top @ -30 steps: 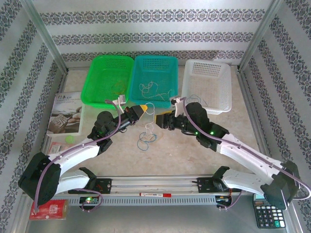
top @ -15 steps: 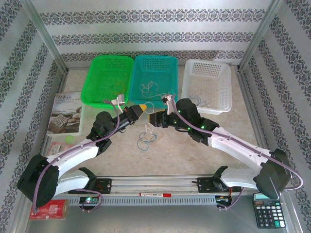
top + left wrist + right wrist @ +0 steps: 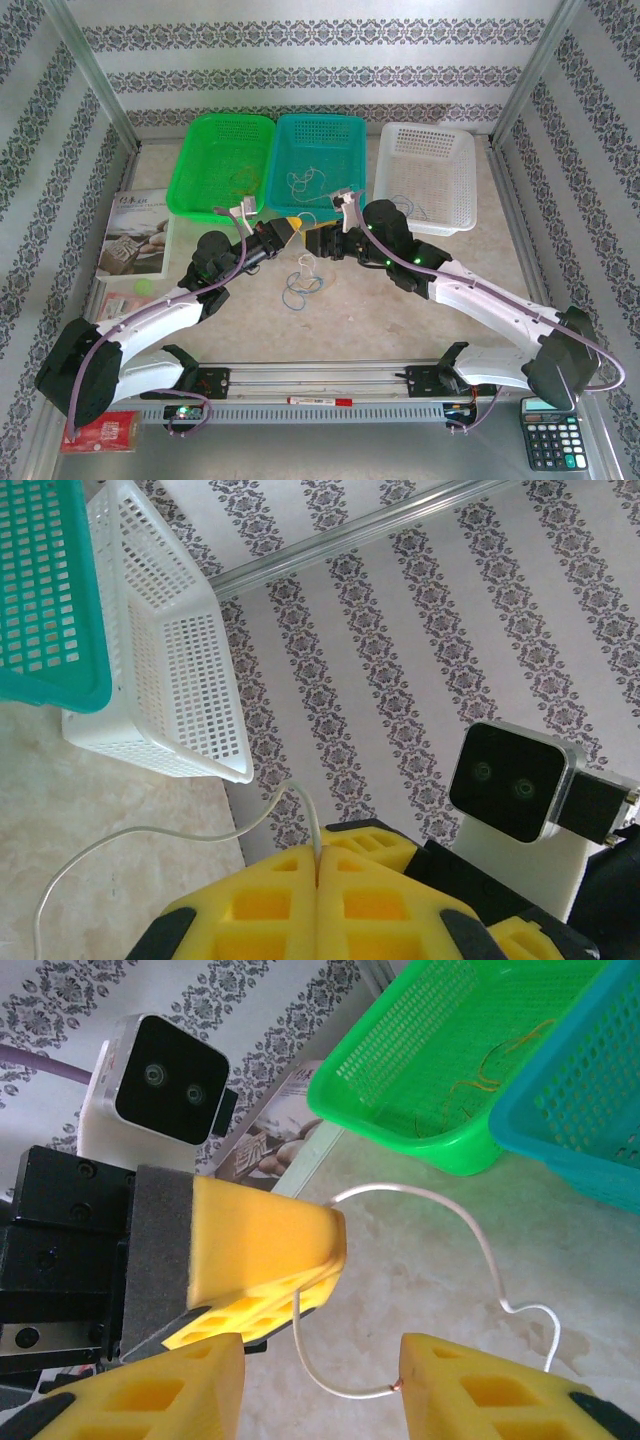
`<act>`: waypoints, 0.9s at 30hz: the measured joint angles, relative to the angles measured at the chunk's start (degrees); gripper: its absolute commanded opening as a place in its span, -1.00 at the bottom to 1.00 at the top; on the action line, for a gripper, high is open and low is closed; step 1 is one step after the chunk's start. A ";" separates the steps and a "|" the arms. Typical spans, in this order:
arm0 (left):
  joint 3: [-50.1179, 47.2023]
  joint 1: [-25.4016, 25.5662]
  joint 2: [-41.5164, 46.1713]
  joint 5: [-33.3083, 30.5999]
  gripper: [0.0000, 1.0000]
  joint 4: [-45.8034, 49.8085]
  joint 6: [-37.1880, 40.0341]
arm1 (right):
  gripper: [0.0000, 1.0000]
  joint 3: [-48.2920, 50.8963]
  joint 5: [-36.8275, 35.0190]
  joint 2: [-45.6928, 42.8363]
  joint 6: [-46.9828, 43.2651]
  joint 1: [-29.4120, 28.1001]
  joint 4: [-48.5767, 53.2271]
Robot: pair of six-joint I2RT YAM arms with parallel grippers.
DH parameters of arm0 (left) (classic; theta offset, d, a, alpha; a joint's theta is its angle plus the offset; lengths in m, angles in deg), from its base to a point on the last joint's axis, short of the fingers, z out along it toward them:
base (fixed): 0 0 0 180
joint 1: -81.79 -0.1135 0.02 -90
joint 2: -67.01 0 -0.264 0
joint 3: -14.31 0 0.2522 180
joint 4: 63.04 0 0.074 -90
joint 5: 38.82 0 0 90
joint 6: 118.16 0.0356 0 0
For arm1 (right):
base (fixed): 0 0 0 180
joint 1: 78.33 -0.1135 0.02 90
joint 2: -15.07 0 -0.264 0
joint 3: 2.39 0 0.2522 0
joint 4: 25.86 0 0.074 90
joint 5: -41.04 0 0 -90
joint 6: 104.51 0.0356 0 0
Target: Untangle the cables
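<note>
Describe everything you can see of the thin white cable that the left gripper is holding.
The white cable is a very thin, flexible whitish wire with a bare copper tip. It is pinched between the shut yellow foam pads of the left gripper. One part arcs up and over, then droops toward the beige table; the other curls down between the open fingers of the right gripper, the copper tip right beside one pad. Whether they touch is unclear.

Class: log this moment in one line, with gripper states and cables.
left gripper: shut on white cable | right gripper: open around that cable's loose end | blue cable: lying on table
</note>
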 measured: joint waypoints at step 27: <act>-1.31 0.04 8.26 -2.91 0.60 10.69 8.09 | -1.00 -4.50 0.66 -3.15 -0.04 0.57 0.92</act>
